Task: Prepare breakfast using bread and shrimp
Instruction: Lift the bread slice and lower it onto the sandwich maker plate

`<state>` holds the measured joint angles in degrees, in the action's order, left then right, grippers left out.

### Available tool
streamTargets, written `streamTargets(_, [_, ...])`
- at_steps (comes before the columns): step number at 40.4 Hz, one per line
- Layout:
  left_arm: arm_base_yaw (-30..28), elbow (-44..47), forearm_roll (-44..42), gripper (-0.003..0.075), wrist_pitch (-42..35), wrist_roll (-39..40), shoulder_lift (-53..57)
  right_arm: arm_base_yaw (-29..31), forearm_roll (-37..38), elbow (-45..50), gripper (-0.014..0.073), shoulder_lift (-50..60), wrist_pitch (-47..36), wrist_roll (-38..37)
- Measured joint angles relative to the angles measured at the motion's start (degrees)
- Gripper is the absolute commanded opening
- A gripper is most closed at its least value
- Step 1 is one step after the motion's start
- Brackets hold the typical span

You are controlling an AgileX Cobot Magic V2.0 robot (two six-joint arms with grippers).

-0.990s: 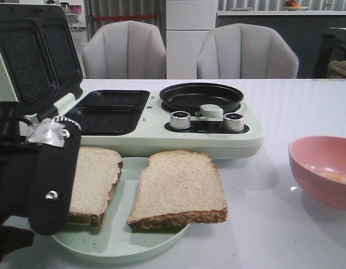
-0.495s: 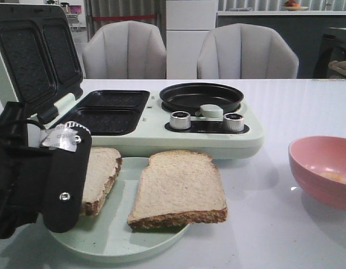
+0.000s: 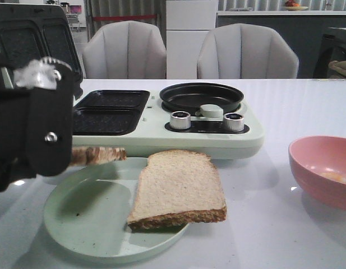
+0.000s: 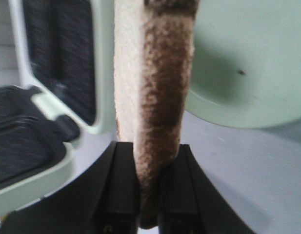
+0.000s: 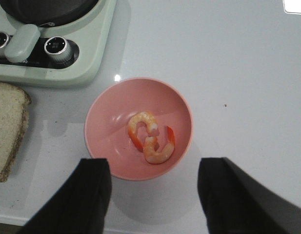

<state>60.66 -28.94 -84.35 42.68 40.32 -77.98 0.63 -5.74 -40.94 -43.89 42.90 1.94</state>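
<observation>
My left pincer (image 4: 149, 195) was clamped on a bread slice (image 3: 98, 154), held edge-on above the plate (image 3: 88, 216); plate surface below it lay bare. Just ahead: open sandwich wells (image 3: 108, 112), nothing over them, but the raised lid (image 3: 35, 42) stood close beside my wrist & blocked that side. 2nd slice (image 3: 179, 188) filled the plate's right half. My right pincer (image 5: 152, 195) hung spread wide short of the pink bowl (image 5: 106, 114), tilted towards the shrimp (image 5: 151, 138); bare table around it.
</observation>
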Motion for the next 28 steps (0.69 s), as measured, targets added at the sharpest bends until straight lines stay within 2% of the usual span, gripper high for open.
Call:
streamTargets(5, [0.4, 0.0, -4.17, 0.0099, 1.51, 0.0, 3.84, 0.0, 0.0, 0.0, 0.0507, 0.0, 0.0, 0.0])
streamTargets(10, [-1.72, -0.48, -7.7, 0.0099, 1.29, 0.0, 4.37, 0.0, 0.0, 0.0, 0.0507, 0.0, 0.0, 0.0])
streamTargets(18, [-9.37, -6.31, -11.1, 0.0099, -2.79, 0.0, 1.33, 0.0, 0.0, 0.0, 0.0507, 0.0, 0.0, 0.0])
streamTargets(28, [-18.69, -18.1, -13.52, 0.0099, -10.62, 0.0, -8.06, 0.0, 0.0, 0.0, 0.0507, 0.0, 0.0, 0.0])
